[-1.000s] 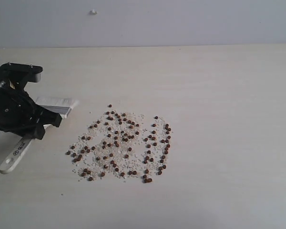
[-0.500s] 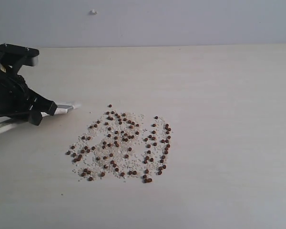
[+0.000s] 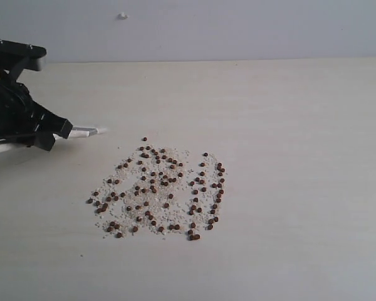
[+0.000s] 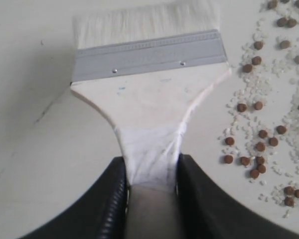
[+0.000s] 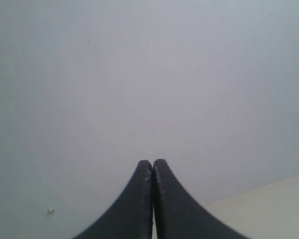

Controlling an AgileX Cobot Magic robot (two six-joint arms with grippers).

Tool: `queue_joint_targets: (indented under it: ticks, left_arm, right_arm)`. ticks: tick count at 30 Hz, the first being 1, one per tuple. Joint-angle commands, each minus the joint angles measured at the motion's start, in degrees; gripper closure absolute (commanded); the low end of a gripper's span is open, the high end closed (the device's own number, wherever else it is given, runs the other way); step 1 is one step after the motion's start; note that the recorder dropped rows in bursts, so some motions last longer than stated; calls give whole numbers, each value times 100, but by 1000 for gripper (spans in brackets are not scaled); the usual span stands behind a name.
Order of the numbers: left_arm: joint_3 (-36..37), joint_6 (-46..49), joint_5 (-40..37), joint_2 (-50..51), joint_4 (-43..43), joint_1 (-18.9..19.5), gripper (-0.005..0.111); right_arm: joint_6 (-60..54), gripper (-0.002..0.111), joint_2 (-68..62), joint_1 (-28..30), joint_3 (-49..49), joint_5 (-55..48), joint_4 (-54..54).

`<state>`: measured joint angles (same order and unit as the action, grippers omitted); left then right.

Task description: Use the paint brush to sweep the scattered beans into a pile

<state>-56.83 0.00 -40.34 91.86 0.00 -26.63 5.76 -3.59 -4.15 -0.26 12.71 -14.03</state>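
Left hand: the black hand (image 3: 52,135) sits at the nine o'clock edge of the exterior view, clamped on the narrow neck of the paint brush (image 4: 149,99), with one finger (image 4: 107,199) on each side.
Paint brush: pale wooden handle, white wrap where it is gripped, then a silver band (image 4: 149,54) and off-white bristles (image 4: 144,22) pointing away from the hand. In the exterior view its front end shows past the fingers, aimed toward three o'clock, and part of the handle shows behind them. I cannot tell whether the bristles touch the worktop (image 3: 301,157).
Beans: dark reddish-brown beans (image 3: 160,188) mixed with whitish grains, spread in a loose flat patch near the middle of the worktop.
Brush to beans: the brush tip lies at about ten o'clock from the patch, near its edge but apart from it.
Right hand: the dark fingers (image 5: 153,172) are pressed together, gripping nothing, in front of a plain pale wall.
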Motion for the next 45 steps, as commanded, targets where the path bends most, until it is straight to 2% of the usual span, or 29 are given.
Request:
queue_joint_targets:
  ticks: [1, 3, 9, 13, 17, 21, 26, 28, 38, 42, 45]
  left_arm:
    - [-197, 150, -53, -224, -225, -15, 107]
    - [-279, 150, -62, -288, -225, -15, 107]
    - [-464, 262, -115, -371, -237, -15, 107]
    - [-465, 456, -272, -400, -485, -15, 107]
    - [-465, 916, -422, -410, -909, -28, 107]
    - [-465, 1206, -425, -412, -1306, -28, 107]
    - [-465, 2098, -425, -412, -2061, -28, 107]
    - [-465, 2353, -425, -412, -2270, -28, 107]
    - [-465, 2421, -400, -412, -2340, -28, 107]
    - [-465, 2421, -412, -412, -2329, -28, 107]
    - [-465, 2421, -412, -412, -2291, -28, 107]
  right_arm:
    - [1019, 108, -801, -22, 26, 1709, 1351]
    - [1259, 108, -1366, -22, -165, 2216, 2096]
    - [1959, 108, -3592, -22, -1431, 2453, 4895]
    - [2142, 108, -5442, -22, -2416, 3470, 6401]
    - [1261, 106, -7262, -22, -3399, 4458, 7440]
    - [1010, 93, -8687, -177, -4355, 5294, 8586]
    - [696, 60, -10163, -907, -5307, 5308, 9035]
    - [391, 50, -10607, -1255, -5586, 5149, 9128]
    - [-326, 48, -11331, -2672, -6441, 3103, 8882]
    - [-326, 48, -11331, -2947, -6720, 2541, 8308]
    - [-263, 49, -11319, -2986, -6814, 2577, 8295]
